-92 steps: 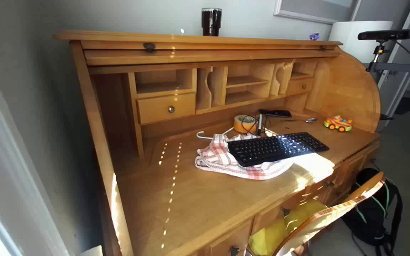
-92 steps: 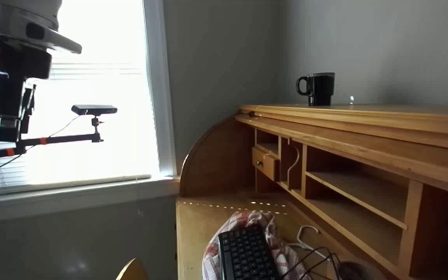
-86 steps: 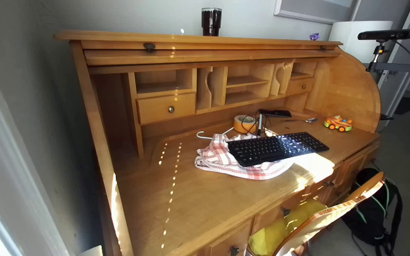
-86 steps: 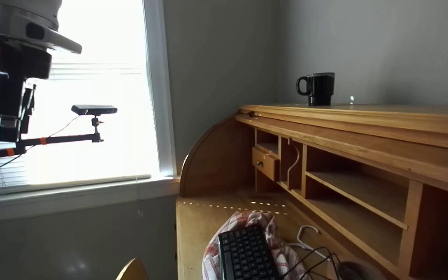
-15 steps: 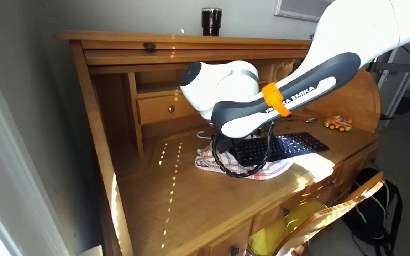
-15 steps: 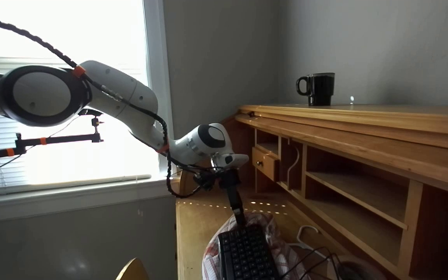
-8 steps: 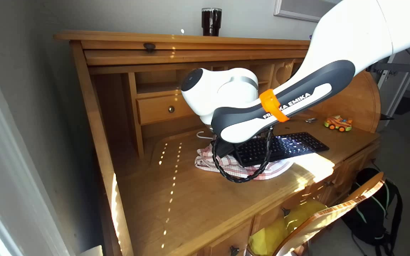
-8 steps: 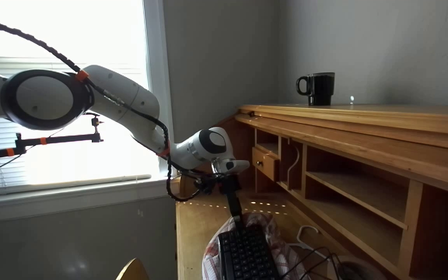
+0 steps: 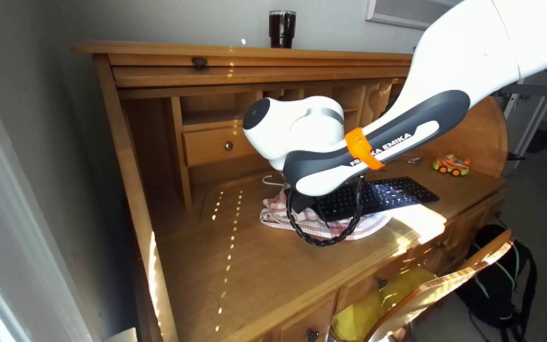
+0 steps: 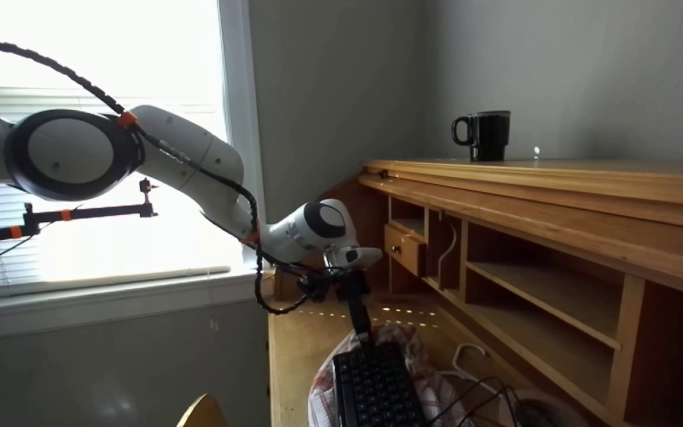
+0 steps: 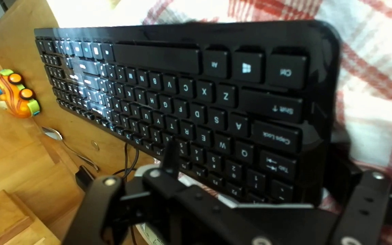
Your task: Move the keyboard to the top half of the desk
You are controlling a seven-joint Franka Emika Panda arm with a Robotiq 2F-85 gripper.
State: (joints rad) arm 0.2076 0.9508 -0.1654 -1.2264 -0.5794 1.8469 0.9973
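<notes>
Flat black rectangular keyboard (image 11: 189, 112) lies on the worktop (image 9: 273, 266) of a honey-brown wooden roll-top desk (image 9: 302, 72), well in from its corners, between front and back edges. The keyboard end nearer the window (image 10: 140, 252) rests on a rumpled red-and-white checked cloth (image 9: 276, 216); the opposite end reaches past the cloth toward the far end of the worktop, partly in sun. White-and-black robot arm (image 9: 311, 126) comes in over the front edge and covers part of the keyboard in an exterior view. Black two-finger gripper (image 11: 255, 154) is down at the keyboard's window-side end, fingers apart: in the wrist view one fingertip (image 11: 171, 158) shows over the number-row keys, the other just beside the short end, keyboard corner between. Cannot tell whether either finger touches. Orange-and-lime toy car (image 9: 451, 165) sits near the worktop's far end; silver metal spoon (image 11: 52, 133) lies near it, toward the back edge. White plastic hanger (image 10: 465, 373) is between cloth and back edge. Glossy black mug (image 10: 491, 136) stands upright on the desk's flat top shelf (image 10: 602, 167). Curved wooden chair (image 9: 437, 290) with yellow cushion (image 9: 361, 313) is at the front edge; black backpack (image 9: 496, 280) beyond it, on the floor.
</notes>
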